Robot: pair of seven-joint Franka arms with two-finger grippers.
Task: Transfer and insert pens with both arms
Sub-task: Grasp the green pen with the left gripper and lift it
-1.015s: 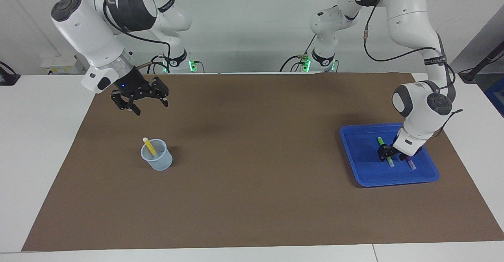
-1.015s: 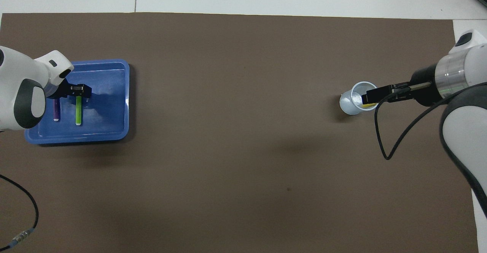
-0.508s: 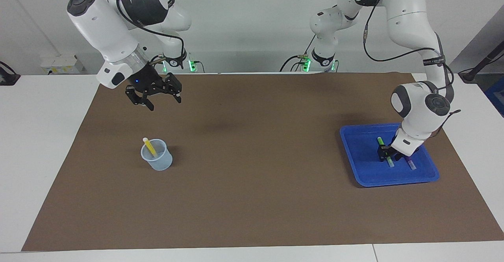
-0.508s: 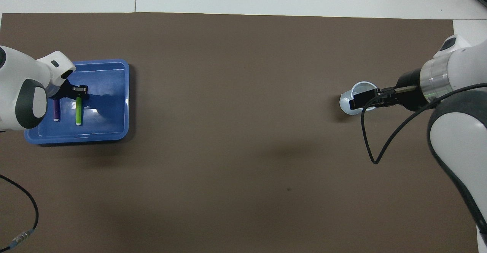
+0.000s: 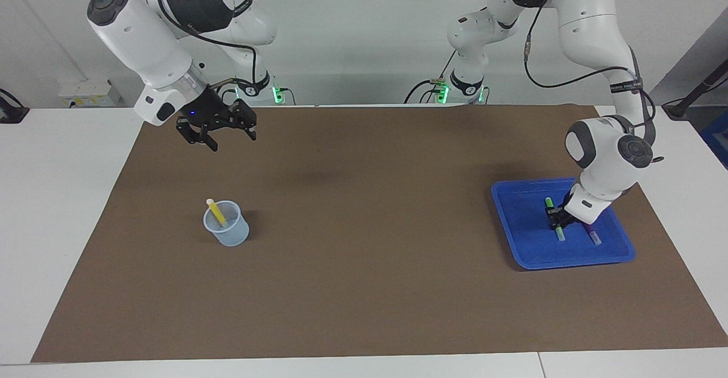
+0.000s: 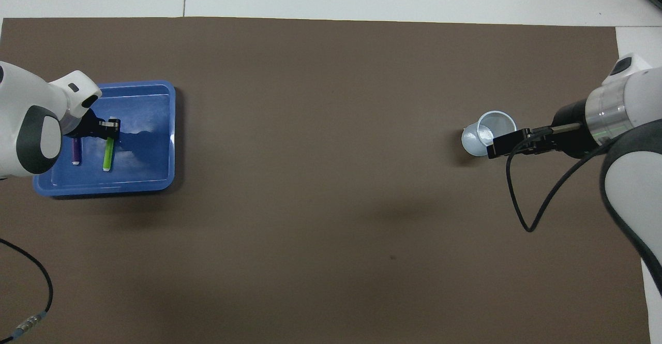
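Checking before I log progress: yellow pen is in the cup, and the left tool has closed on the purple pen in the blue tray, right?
Not quite. The facing view shows the left tool shut on the green pen, not the purple pen beside it in the blue tray. The yellow pen is in the cup.

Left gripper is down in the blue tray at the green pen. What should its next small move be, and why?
Probably a short straight lift. The left gripper is shut on the green pen, which still lies in the blue tray beside the purple pen. The right gripper waits open in the air near the cup.
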